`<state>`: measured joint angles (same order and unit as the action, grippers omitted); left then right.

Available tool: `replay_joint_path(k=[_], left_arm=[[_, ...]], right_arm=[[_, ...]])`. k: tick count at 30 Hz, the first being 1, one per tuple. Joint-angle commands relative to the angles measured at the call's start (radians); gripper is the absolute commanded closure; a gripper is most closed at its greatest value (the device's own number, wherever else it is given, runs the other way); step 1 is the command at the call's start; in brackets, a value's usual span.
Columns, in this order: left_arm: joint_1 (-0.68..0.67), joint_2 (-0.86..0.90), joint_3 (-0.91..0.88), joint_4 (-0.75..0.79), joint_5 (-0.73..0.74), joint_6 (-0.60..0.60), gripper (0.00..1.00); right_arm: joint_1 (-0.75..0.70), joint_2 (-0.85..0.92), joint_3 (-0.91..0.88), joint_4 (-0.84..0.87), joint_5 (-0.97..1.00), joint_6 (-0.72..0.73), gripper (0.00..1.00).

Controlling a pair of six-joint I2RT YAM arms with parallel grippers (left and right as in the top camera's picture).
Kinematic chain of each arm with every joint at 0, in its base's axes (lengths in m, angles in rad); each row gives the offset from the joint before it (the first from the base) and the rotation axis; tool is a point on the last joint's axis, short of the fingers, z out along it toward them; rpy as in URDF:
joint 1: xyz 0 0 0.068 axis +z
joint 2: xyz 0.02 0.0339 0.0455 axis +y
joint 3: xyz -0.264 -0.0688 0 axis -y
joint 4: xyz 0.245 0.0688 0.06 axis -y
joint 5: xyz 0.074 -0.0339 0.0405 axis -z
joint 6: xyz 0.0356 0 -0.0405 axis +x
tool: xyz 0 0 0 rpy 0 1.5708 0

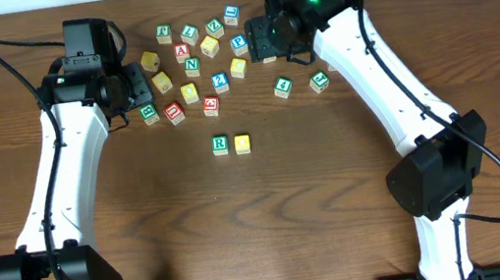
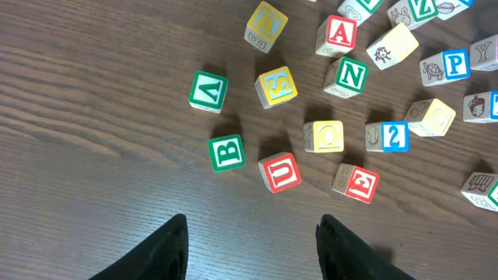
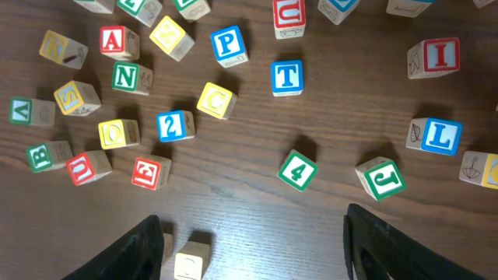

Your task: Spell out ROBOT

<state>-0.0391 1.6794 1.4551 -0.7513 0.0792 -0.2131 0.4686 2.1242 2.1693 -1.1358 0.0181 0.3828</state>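
Observation:
A green R block (image 1: 220,144) and a yellow block (image 1: 243,143) stand side by side on the table, below a loose pile of letter blocks. In the right wrist view the yellow block (image 3: 192,260) shows at the bottom edge. A green B (image 2: 227,152), a yellow O (image 2: 324,136) and a red U (image 2: 280,172) lie ahead of my open, empty left gripper (image 2: 250,225). A blue T (image 3: 287,77) lies ahead of my open, empty right gripper (image 3: 253,222). In the overhead view the left gripper (image 1: 131,86) is at the pile's left edge and the right gripper (image 1: 263,41) at its right edge.
Other blocks lie scattered: red E (image 2: 356,183), blue 2 (image 2: 387,136), green N (image 2: 345,76), red A (image 2: 338,33), blue P (image 3: 229,44), green 4 (image 3: 297,170), green J (image 3: 381,178), blue L (image 3: 436,135), red I (image 3: 433,57).

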Motion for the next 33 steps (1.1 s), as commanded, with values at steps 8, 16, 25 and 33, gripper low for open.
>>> replay_joint_path(k=[8, 16, 25, 33], left_arm=[[0.003, -0.003, 0.002, -0.018, -0.012, -0.009, 0.48], [0.003, -0.003, 0.002, -0.029, -0.012, -0.009, 0.48], [0.003, -0.003, 0.002, -0.029, -0.012, -0.009, 0.48], [0.003, -0.003, 0.002, -0.016, -0.012, -0.009, 0.48]], right_arm=[[-0.004, 0.003, 0.007, -0.002, -0.002, 0.005, 0.3], [-0.002, 0.003, 0.007, -0.005, -0.002, 0.005, 0.3], [0.0, 0.005, 0.006, 0.025, -0.002, 0.005, 0.3], [0.004, 0.007, 0.001, 0.087, -0.002, 0.005, 0.3]])
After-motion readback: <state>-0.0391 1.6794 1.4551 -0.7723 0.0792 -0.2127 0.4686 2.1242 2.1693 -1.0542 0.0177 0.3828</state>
